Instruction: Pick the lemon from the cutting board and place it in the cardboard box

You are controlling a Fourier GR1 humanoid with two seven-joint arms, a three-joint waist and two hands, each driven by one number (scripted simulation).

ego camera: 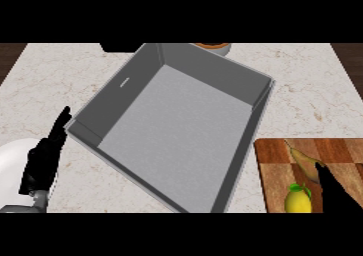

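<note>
Pale marbled counter seen from steeply above, dark wood floor at both far sides. At far left, left hand resting edge-on, fingers straight and pointing up, holding nothing. In the middle, one large grey box, open-topped, set at an angle, nothing inside; grey rather than cardboard-brown. Behind its far wall, part of one orange-rimmed round dish, mostly hidden. At lower right, one wooden cutting board, just beside the box's near corner. On the board's near part, one yellow lemon with a small green leaf, upright-looking. Touching or just right of the lemon, right hand, dark fingers extended, not curled round anything; cannot tell whether contact is made. Behind the hand, one brownish pointed object, unclear. Lemon likely light, firm, smooth-skinned and apt to roll; best taken across its middle, from both sides.
</note>
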